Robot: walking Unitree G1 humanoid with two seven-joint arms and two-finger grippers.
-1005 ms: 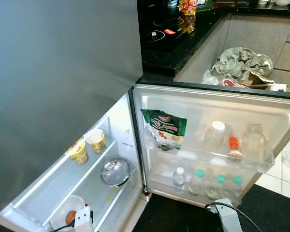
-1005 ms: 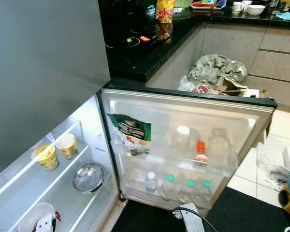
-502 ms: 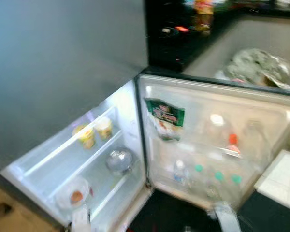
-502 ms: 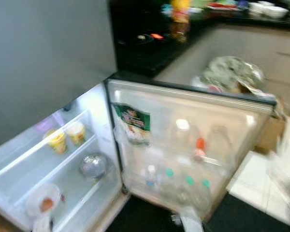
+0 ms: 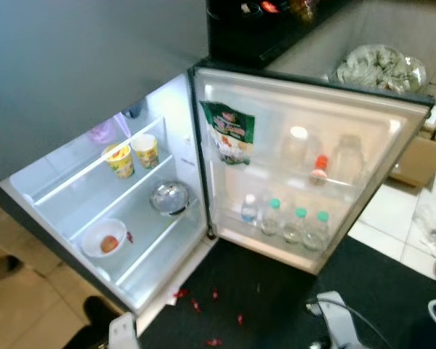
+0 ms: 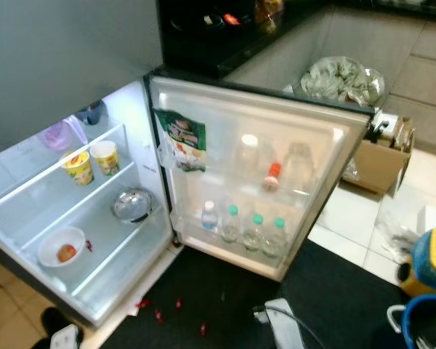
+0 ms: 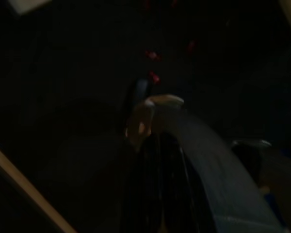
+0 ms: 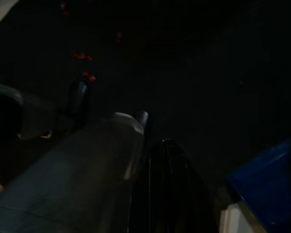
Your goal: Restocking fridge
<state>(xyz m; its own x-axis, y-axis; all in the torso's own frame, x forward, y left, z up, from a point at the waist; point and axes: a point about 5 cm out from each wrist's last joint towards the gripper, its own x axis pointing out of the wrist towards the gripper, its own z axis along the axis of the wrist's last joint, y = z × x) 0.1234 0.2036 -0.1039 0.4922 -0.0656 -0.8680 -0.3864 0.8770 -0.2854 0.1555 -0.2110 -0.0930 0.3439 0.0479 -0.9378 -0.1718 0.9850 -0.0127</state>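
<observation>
The fridge stands open, its door (image 5: pixel 305 120) swung to the right. A green bag (image 5: pixel 229 134), clear jars (image 5: pixel 296 145) and a small red-capped bottle (image 5: pixel 320 167) sit on the door's upper rack. Several green-capped bottles (image 5: pixel 283 222) fill the lower rack. Inside are two yellow cups (image 5: pixel 131 155), a steel bowl (image 5: pixel 168 198) and a white bowl (image 5: pixel 103 238) holding something orange. My left arm (image 5: pixel 123 331) and right arm (image 5: pixel 336 320) hang low over the dark mat. The left gripper (image 7: pixel 157 141) and right gripper (image 8: pixel 160 145) appear only dimly in the dark wrist views.
Small red bits (image 5: pixel 203 305) lie scattered on the dark mat (image 5: pixel 261 291) before the fridge. A cardboard box (image 5: pixel 418 160) stands behind the door on the tiled floor. A blue and yellow object (image 6: pixel 429 291) is at the right. A crumpled grey bag (image 5: pixel 381 67) lies beyond the door.
The whole picture has shifted: the camera has drawn back, so the fridge looks smaller and the mat with red bits has come into view. Nothing in the fridge has moved.
</observation>
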